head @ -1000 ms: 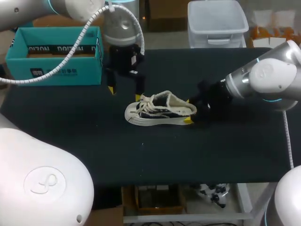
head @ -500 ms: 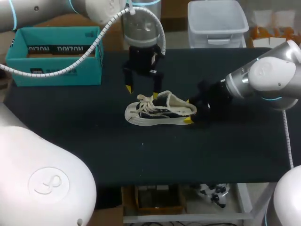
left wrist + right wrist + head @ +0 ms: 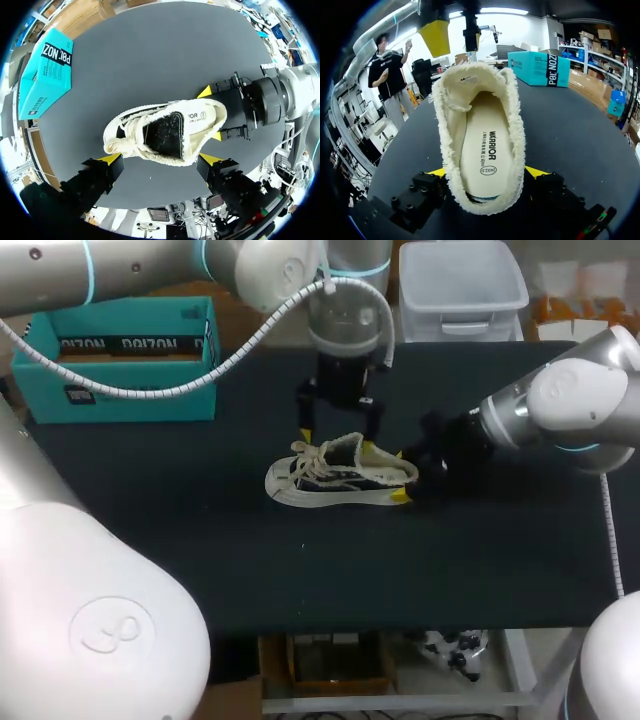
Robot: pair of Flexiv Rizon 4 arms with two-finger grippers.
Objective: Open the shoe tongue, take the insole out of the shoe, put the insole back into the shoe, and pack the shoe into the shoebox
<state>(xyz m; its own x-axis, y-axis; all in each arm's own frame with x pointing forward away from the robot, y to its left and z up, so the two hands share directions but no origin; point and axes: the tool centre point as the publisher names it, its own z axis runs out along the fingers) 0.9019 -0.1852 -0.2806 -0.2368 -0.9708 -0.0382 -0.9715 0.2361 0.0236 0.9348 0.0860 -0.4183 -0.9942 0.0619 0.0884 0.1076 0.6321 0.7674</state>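
The left arm (image 3: 150, 270) comes in from the far left and bends down over the middle of the bench (image 3: 200, 550), its wrist pointing straight down. The left tool (image 3: 338, 440) hangs just above the shoe (image 3: 330, 475). Its fingers are spread wide, wider than the shoe's opening, with nothing between them and no contact that I can see.

The right arm (image 3: 570, 400) reaches in low from the right, slanting down to the bench. The right tool (image 3: 399, 475) grips the heel of the shoe, one yellow tip on the far side and one on the near side, both against the heel.

The shoe stands upright on its sole near the middle of the bench, toe to the left and heel to the right. It has a white rubber sole, a dark upper, pale laces (image 3: 312, 458) and a thick, cream, fleecy lining (image 3: 517, 125) that curls over the collar. The insole (image 3: 486, 150) lies flat inside, smooth and pale.

The teal cardboard shoebox (image 3: 120, 355) sits open at the far left corner, well apart from the shoe.
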